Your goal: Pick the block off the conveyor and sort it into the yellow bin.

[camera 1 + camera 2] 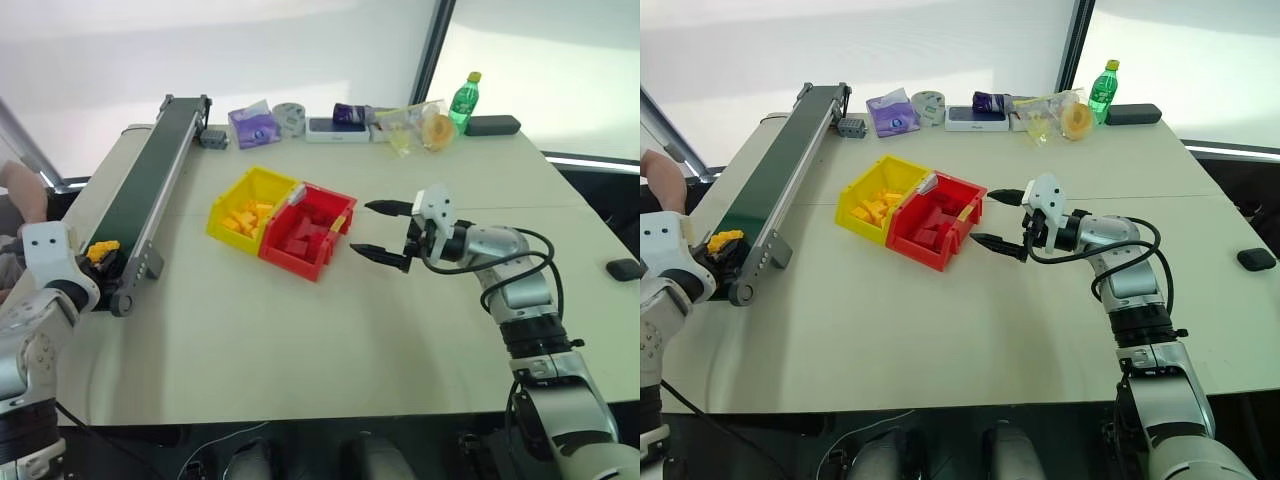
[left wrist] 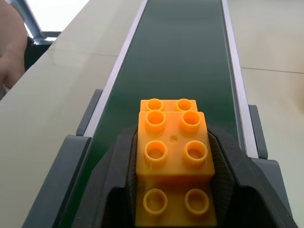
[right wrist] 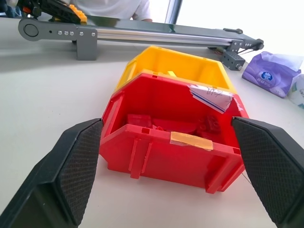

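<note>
We see the block (image 2: 174, 156) at the near end of the conveyor (image 1: 140, 190), studs up on the dark belt, with the left end effector (image 2: 174, 190) closed on it: in the left wrist view its two black fingers (image 2: 118, 180) press against the block's sides. From the head views the block shows as a yellow spot just beside the end roller, where the left arm reaches in.

The yellow bin (image 1: 236, 196) sits on the bench (image 1: 330, 350) well apart from the conveyor's near end, toward the middle, and holds several yellow pieces. The red bin (image 1: 330, 212) stands touching it on the right, with red blocks inside and a strip of tape on its front lip.

The right end effector (image 1: 380, 230) hovers just beside the red bin, pointing at it, its fingers spread wide and holding nothing.

Along the bench's far edge we see a purple packet (image 1: 254, 124), a tape roll (image 1: 289, 117) and a green bottle (image 1: 464, 100). A person's hand (image 1: 22, 186) shows at the left, beyond the conveyor.
</note>
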